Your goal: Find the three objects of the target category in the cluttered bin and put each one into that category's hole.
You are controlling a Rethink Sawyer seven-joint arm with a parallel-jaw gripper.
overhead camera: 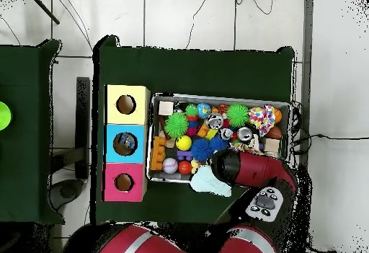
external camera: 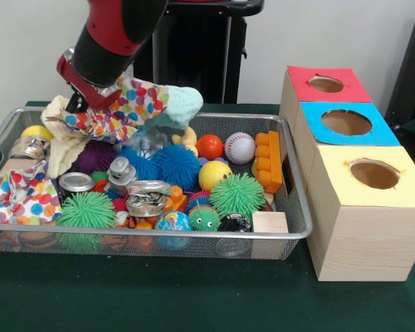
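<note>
Silver mesh bin point(external camera: 290, 228) sits on a dark green counter point(external camera: 194, 297). Box tops run red point(external camera: 301, 86), blue point(external camera: 318, 135), yellow point(external camera: 408, 187). The red-and-black arm point(external camera: 114, 34) overlaps a white cloth with multicoloured dots point(external camera: 135, 100). Green spiky balls point(external camera: 236, 195) lie centre frame, beside a red-stitched white baseball point(external camera: 240, 147).

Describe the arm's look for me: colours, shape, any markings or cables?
The arm is a thick, rounded red shell with a wide black band near the wrist, then a red end block. The overhead view shows the same red casing with a black end and a pale grey panel with dark buttons. No cables or markings are legible on the arm.
</note>
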